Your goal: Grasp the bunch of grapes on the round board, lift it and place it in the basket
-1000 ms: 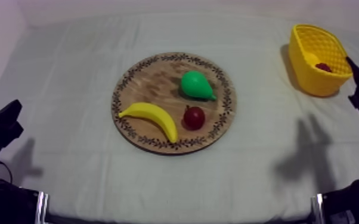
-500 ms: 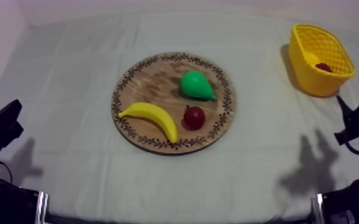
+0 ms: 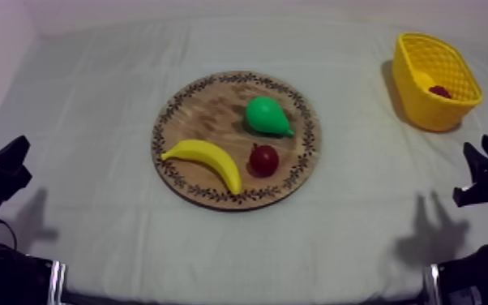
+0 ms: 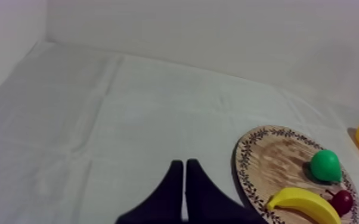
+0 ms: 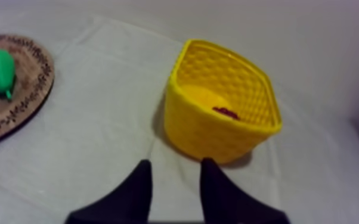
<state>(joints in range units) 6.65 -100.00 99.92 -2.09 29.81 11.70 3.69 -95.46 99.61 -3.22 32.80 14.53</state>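
Right gripper [image 3: 479, 148] hangs over the surface [image 3: 93, 97] at 6 o'clock from the yellow basket [image 3: 425, 113], near it, its fingers spread with nothing between them. Left gripper [image 3: 19, 147] sits low at 8 o'clock from the round wooden board [image 3: 207, 118], well apart from it, fingers pressed together into a narrow wedge. Bunch of grapes [image 5: 225, 111] lies inside the basket, showing as a dark red patch below the rim. On the board, a green pear [image 3: 266, 115] lies at 1 o'clock, a banana [image 3: 205, 160] at 8 o'clock and a small red fruit [image 3: 264, 159] at 4 o'clock
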